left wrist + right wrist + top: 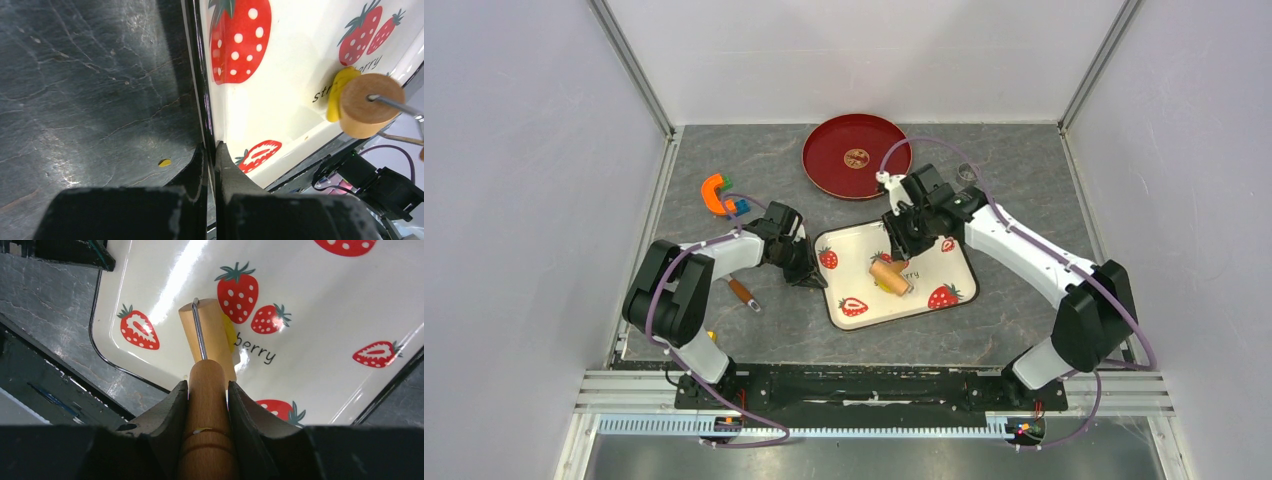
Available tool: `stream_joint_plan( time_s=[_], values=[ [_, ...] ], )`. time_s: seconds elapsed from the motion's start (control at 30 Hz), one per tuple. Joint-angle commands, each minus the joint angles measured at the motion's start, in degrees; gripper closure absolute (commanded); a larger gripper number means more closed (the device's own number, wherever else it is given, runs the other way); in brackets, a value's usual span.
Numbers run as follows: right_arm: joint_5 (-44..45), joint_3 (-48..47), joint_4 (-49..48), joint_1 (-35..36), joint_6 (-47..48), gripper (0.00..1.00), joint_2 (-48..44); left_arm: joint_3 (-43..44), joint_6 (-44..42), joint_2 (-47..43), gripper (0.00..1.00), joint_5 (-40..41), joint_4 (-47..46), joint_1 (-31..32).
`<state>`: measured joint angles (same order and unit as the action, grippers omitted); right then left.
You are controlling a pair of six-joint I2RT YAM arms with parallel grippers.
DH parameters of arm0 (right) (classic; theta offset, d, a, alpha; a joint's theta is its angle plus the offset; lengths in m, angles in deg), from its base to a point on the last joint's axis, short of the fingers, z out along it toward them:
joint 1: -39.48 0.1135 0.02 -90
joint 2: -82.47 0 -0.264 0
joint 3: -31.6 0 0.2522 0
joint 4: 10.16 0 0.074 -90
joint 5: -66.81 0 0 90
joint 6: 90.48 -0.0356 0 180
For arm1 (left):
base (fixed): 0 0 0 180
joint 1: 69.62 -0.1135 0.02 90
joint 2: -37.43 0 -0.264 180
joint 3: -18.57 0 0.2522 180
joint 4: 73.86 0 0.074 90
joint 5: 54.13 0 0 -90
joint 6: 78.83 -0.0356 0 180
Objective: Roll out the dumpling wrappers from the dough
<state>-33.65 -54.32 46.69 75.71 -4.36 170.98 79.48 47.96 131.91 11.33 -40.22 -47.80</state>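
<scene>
Lettering found on tray [325, 300] only: dark script among strawberry pictures.
- Right wrist view: "berry" [255, 351] legible just ahead of right gripper [207, 386], slightly to its right. Start of word hidden under roller [215, 335] and yellow dough [229, 332].
- Left wrist view: same word, well ahead of left gripper [210, 150], off to its right. "str" [320, 95] and "rry" [372, 62] show; middle letters covered by dough.
- Top view: gold emblem [857, 157] at centre of red plate [824, 165], beyond right gripper, too small to read.

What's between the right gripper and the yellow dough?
Only the roller the right gripper holds: handle, wire, barrel on the dough. Shown in right wrist view.
</scene>
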Motion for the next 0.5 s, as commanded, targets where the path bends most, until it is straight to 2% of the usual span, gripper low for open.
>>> stream_joint_plan(
  time_s=[0.0,0.47],
  values=[
    [-2.7,-2.9,2.8,-2.8,-2.1,1.0,-4.5,0.8,-7.0,1.1,0.98,4.5,5.9,-0.2],
    [-8.4,0.7,-2.5,-7.3,-4.6,1.0,-7.4,0.4,-7.6,0.7,0.98,5.7,6.6,-0.5]
  ],
)
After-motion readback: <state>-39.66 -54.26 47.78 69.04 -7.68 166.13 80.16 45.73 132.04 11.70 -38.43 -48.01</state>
